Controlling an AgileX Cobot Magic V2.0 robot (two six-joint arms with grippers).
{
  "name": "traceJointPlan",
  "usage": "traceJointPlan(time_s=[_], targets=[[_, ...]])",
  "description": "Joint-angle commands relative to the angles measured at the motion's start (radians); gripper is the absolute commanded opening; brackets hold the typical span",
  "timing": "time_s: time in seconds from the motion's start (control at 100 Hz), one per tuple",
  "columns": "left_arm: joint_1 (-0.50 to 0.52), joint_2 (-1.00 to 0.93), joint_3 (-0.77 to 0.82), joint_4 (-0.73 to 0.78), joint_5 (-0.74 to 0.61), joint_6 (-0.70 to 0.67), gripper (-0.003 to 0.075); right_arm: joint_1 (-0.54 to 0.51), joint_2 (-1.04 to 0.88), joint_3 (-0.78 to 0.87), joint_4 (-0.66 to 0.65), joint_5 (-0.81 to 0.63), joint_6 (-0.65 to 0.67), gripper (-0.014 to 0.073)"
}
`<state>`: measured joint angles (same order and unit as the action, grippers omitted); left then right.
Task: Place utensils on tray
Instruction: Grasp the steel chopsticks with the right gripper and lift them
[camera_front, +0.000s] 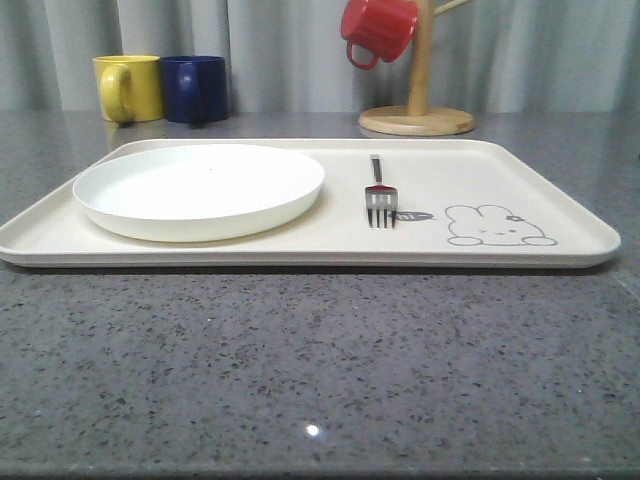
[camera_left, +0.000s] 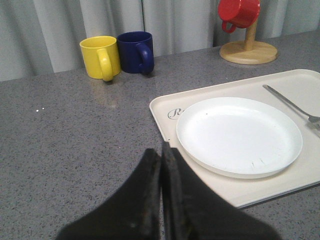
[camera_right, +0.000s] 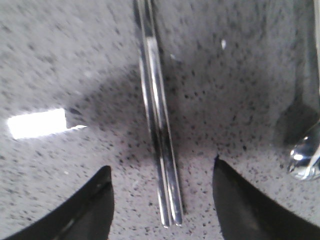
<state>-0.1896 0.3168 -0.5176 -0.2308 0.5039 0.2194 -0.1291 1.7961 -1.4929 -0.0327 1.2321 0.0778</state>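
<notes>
The cream tray lies across the table with the white plate on its left half and the silver fork right of the plate, beside the rabbit drawing. In the left wrist view my left gripper is shut and empty, hovering over the tray's near corner, next to the plate; the fork shows there too. In the right wrist view my right gripper is open just above the grey tabletop, its fingers straddling the end of the pair of metal chopsticks. The spoon lies to one side.
A yellow mug and a blue mug stand behind the tray at the back left. A wooden mug stand with a red mug hanging on it is at the back right. Grey curtains close off the rear.
</notes>
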Motion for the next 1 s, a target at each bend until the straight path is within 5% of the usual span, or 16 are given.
traceJointPlan(time_s=[0.0, 0.21, 0.54, 0.76, 0.99], targets=[[-0.007, 0.008, -0.025, -0.007, -0.071, 0.0, -0.0019, -0.015, -0.038, 0.001, 0.026, 0.024, -0.032, 0.0445], [-0.007, 0.008, -0.025, -0.007, -0.071, 0.0, -0.0019, -0.016, -0.009, 0.014, 0.077, -0.004, -0.055, 0.0425], [-0.007, 0.008, -0.025, -0.007, -0.071, 0.0, -0.0019, -0.016, -0.005, 0.013, 0.072, -0.007, -0.054, -0.0074], [-0.007, 0.008, -0.025, -0.007, -0.071, 0.0, -0.0019, 0.003, -0.074, 0.013, 0.092, -0.029, -0.054, -0.0068], [-0.007, 0.008, -0.025, -0.007, -0.071, 0.0, -0.0019, 0.132, -0.198, 0.013, 0.118, -0.06, -0.054, -0.0068]])
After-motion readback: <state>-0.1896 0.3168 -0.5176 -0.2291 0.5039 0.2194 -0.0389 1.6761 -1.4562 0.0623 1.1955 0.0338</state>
